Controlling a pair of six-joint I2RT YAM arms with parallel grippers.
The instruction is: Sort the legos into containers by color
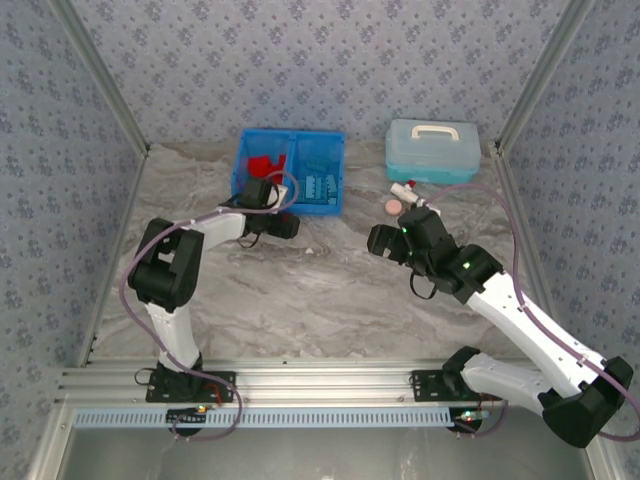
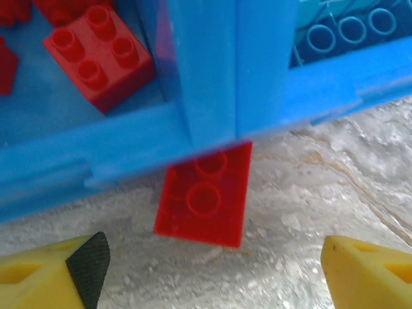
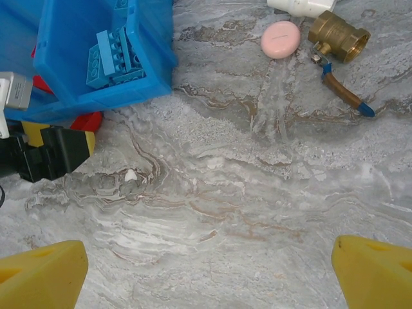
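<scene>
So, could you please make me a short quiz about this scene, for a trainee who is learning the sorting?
1. True or false: the red brick in front of the left gripper lies inside the blue bin.
2. In the top view, which compartment holds the light blue bricks? A: left. B: right.
3. What colour is the disc beside the brass valve?

Key: 1 false, it lies outside, against the bin's front wall. 2 B. 3 pink.
</scene>
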